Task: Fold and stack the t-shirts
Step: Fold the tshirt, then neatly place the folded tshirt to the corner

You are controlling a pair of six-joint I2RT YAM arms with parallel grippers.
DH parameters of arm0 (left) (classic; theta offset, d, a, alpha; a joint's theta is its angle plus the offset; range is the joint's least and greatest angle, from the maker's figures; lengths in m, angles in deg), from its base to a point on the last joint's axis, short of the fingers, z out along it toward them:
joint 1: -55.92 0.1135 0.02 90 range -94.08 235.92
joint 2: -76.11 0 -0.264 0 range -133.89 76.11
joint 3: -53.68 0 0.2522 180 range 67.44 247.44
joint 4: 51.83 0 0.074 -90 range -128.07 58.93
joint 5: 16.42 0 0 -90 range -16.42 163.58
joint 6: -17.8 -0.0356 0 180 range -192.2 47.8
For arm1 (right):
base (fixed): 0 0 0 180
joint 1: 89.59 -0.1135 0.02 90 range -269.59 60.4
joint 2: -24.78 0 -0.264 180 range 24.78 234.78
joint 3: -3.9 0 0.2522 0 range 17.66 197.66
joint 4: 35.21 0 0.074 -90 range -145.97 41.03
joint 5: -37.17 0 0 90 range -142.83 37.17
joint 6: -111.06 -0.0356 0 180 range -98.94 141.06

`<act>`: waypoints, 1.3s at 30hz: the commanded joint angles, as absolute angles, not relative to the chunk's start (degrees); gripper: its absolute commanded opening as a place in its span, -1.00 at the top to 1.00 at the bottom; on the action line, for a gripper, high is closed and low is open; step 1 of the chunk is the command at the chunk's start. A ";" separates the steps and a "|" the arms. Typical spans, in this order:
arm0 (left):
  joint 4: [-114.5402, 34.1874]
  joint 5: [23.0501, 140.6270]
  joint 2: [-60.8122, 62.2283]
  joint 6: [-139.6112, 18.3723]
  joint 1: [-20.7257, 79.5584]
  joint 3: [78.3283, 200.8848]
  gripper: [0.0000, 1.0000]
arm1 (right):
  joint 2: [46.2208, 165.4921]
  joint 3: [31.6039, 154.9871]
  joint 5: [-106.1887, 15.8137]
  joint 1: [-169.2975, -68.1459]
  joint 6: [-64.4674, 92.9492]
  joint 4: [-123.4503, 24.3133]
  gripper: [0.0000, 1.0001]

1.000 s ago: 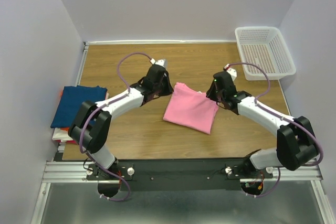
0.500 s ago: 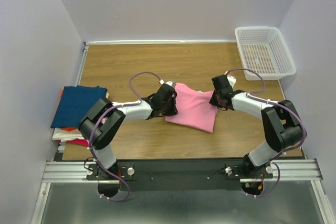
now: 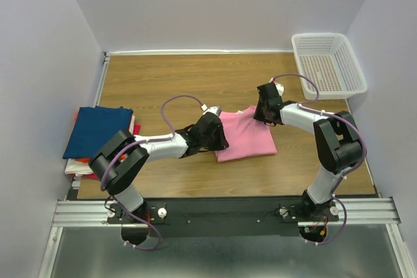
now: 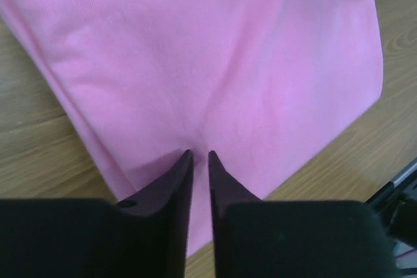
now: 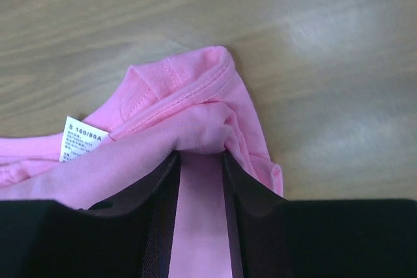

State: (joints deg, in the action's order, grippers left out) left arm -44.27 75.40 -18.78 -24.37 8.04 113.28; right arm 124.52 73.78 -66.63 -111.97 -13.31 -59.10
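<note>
The bright pink t-shirt lies folded on the wooden table in the middle. My left gripper is at its left edge. In the left wrist view it is slightly open just over the pink cloth, with creases running from the tips. My right gripper is at the shirt's far right corner. In the right wrist view it is partly open at bunched pink cloth by the collar, next to a white size label. A dark blue t-shirt tops a stack at the left edge.
Red and orange cloth shows under the dark blue shirt in the stack. A white mesh basket stands at the far right corner. Walls close in the table on the left, right and far sides.
The grippers have dragged the pink shirt. The left one moved nearer and to the right, the right one stayed at about the same spot. The shirt has turned and now lies squarer.
</note>
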 commanded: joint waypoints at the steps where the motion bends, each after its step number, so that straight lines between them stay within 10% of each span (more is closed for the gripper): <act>1: -40.63 69.72 -11.88 -24.56 9.42 113.67 0.19 | 131.20 77.51 -61.45 -111.65 -9.09 -61.72 0.20; 2: -40.36 69.54 -9.17 -24.56 10.12 113.32 -0.05 | 131.91 79.26 -60.75 -111.66 -8.74 -61.72 0.20; 3: -40.27 69.80 -7.92 -24.74 12.13 112.36 -0.75 | 132.35 80.06 -60.22 -111.66 -8.04 -61.72 0.20; 4: -39.92 70.67 -5.91 -24.74 13.10 111.83 -0.80 | 133.31 81.02 -59.43 -111.66 -7.78 -61.72 0.20; 39: -46.61 78.86 -24.87 -17.71 15.67 114.27 -0.19 | 129.10 82.61 -57.31 -111.65 -7.25 -62.24 0.20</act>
State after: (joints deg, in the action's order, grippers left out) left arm -51.77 80.67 -22.14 -18.66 17.52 112.47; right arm 130.42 82.15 -58.96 -111.59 -7.92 -59.93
